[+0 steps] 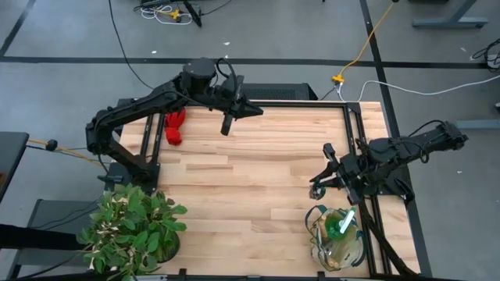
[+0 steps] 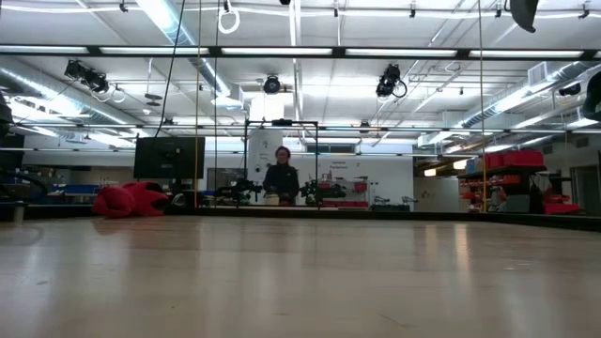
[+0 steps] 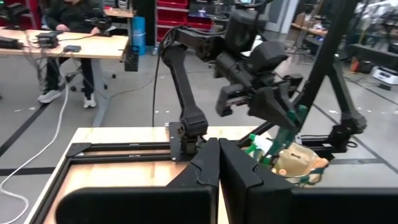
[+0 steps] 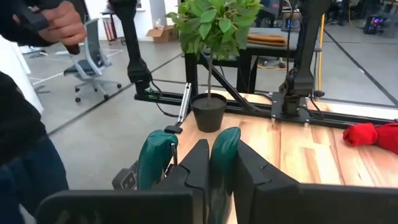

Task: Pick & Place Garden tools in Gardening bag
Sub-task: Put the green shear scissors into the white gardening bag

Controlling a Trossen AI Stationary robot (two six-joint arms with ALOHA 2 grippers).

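My right gripper (image 1: 318, 186) hovers at the table's right side, just beyond the beige gardening bag (image 1: 337, 238), and is shut on green-handled shears (image 4: 186, 158). The bag stands near the front right corner with a green-and-white item (image 1: 344, 224) sticking out of it. Red gloves (image 1: 173, 127) lie on the table at the far left. My left gripper (image 1: 226, 125) is raised over the far middle of the table, beside the gloves. It is shut with nothing between its fingers (image 3: 239, 165). My right gripper pinches one green handle (image 4: 225, 152) of the shears between its two fingers. The other green handle (image 4: 155, 158) stands free beside one finger. The fingers run about level, and the shears are lifted clear of the table.
A leafy potted plant (image 1: 133, 230) stands at the table's near left corner. Black frame rails (image 1: 351, 133) border the table. A person's hand and dark sleeve (image 4: 59, 25) show beside the table in the right wrist view. The middle of the wooden top (image 1: 250, 179) is bare.
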